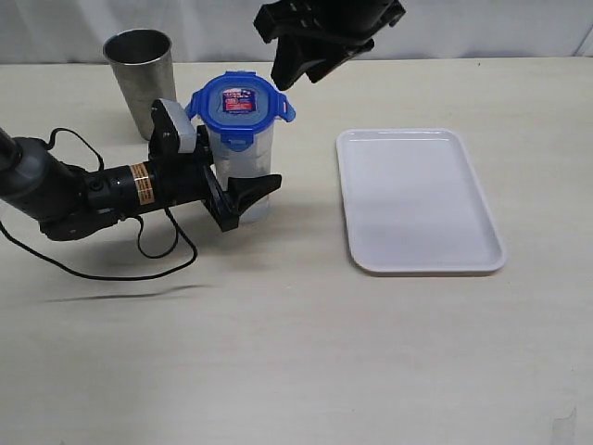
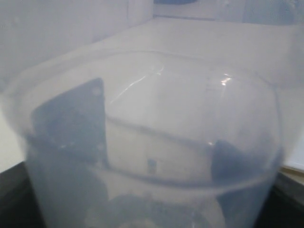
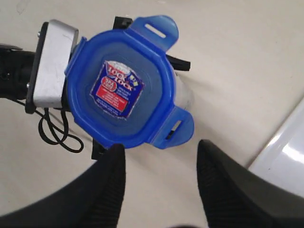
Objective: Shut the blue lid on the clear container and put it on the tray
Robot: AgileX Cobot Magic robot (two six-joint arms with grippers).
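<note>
Right now I have the left gripper (image 1: 243, 185) clamped low on the body of the clear container (image 1: 246, 158). The container stands upright toward the far left of the worktop (image 1: 306, 362), near the steel cup (image 1: 139, 74) that sits closer to the far left corner. In the left wrist view, dark fingers (image 2: 71, 121) show through the plastic on both sides, so I read it as a real hold. The blue lid (image 3: 118, 88) sits on the rim, but its flaps (image 3: 159, 28) flare outward, so I judge it unlatched. My right gripper (image 3: 160, 159) hangs above the lid, off to one side of it, with its jaws apart and nothing between them. The tray (image 1: 417, 199) lies to the right of the worktop's middle, apart from the container.

My main worry is the press. The container is tall and narrow and held low, so an off-centre push on a flap could lever it over in the grip or skew the lid off the rim. The silver block (image 3: 52, 66) on the left wrist sits against one side of the lid, so any flap there may be hard to reach, and I could hit the block instead.

If I carry the container with flaps loose, the lid could slide off on the way. Swinging the left arm toward the tray could also drag its cable (image 1: 157, 255) or bump the cup.
</note>
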